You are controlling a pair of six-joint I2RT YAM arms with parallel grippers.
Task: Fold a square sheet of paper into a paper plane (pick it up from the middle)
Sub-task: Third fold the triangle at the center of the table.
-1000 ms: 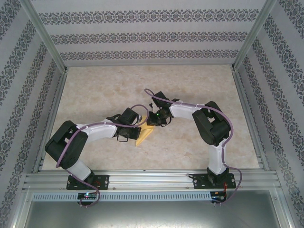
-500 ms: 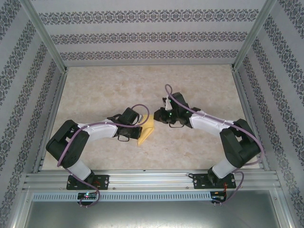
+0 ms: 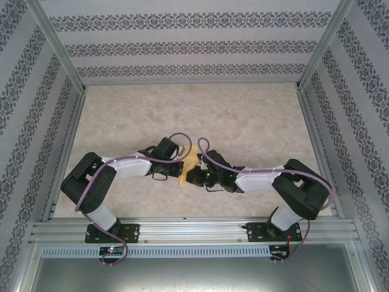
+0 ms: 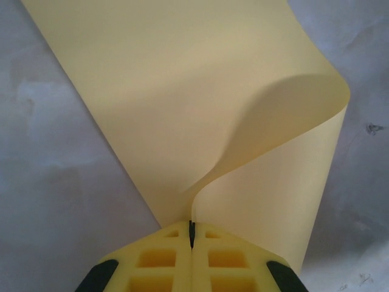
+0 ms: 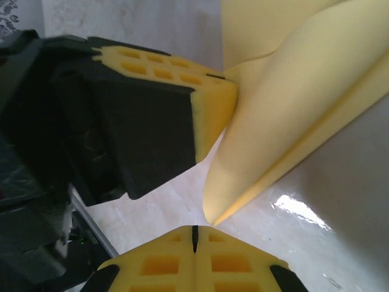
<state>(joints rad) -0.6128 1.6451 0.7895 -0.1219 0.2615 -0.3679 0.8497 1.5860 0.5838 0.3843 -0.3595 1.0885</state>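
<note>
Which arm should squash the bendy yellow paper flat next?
Probably right: the right fingers, shut and free, sit beside the yellow paper where it curls; the left fingers are busy pinching it.

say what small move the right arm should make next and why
Probably nudge the shut right end effector forward to press flat the curled flap of the thin yellow paper sheet: the left end effector pinches its edge, and the flap stands uncreased just ahead.

The table (image 3: 255,121) is viewed from up behind the arm bases; the yellow sheet (image 3: 188,164) gets caught close-up by both wrist cams.
</note>
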